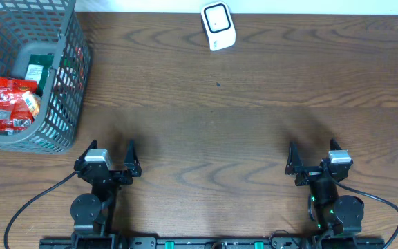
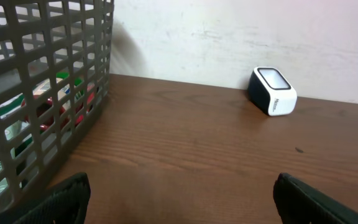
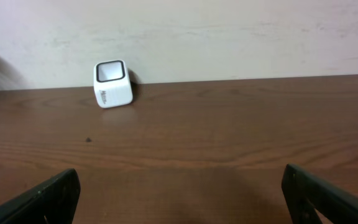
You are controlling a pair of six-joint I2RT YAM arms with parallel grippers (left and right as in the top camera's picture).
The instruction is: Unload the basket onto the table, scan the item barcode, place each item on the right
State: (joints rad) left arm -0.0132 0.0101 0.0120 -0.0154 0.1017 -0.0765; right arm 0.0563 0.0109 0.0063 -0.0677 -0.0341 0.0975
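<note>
A small white barcode scanner point(image 1: 218, 26) with a dark window stands at the table's far edge, also seen in the left wrist view point(image 2: 273, 91) and the right wrist view point(image 3: 112, 84). The items lie in a grey mesh basket point(image 1: 66, 104) at the far left: a red packet point(image 1: 12, 104) and a green packet point(image 1: 39, 69). My left gripper point(image 1: 109, 149) hangs open near the front edge, just right of the basket, with nothing between its fingers point(image 2: 64, 199). My right gripper point(image 1: 312, 149) is open and empty at the front right, with bare wood between its fingers point(image 3: 48, 196).
The basket wall point(image 2: 42, 74) stands close on the left of my left gripper point(image 2: 181, 186). A pale wall runs behind the table's far edge. Brown wood stretches between my right gripper point(image 3: 180, 180) and the scanner. Black cables trail from both grippers.
</note>
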